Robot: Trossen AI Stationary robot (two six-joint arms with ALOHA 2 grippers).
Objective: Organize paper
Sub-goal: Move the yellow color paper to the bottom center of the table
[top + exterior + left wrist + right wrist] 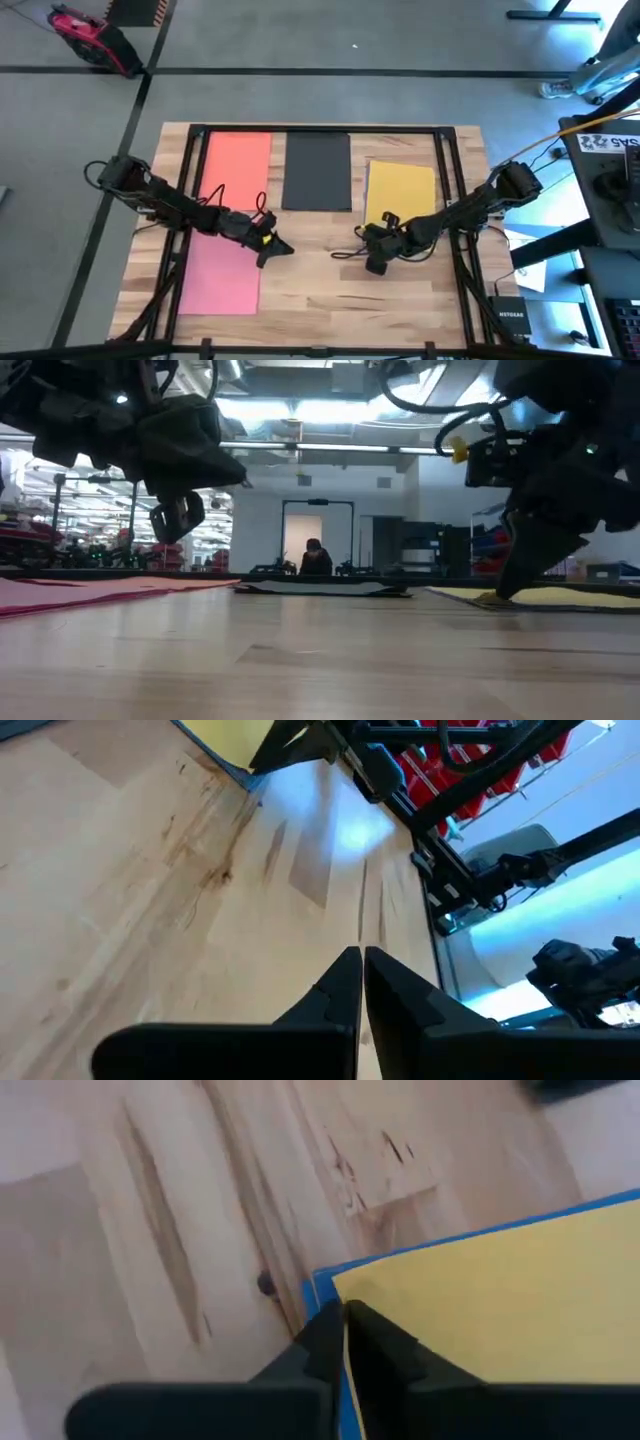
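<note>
**Right gripper at the yellow sheet's corner**

Right gripper [345, 1342], fingers together, pinches the yellow paper [401, 193] over the blue paper [322, 1288]. Left gripper [277, 247], closed and empty, hovers beside the pink paper [222, 276]; orange paper [237, 160] and black paper [317, 171] lie flat behind.

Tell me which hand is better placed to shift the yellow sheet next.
Right. The right hand sits at the near corner of the yellow sheet, which lies on a blue sheet, fingers closed together. The left hand is beside the pink sheet, across the table.
</note>
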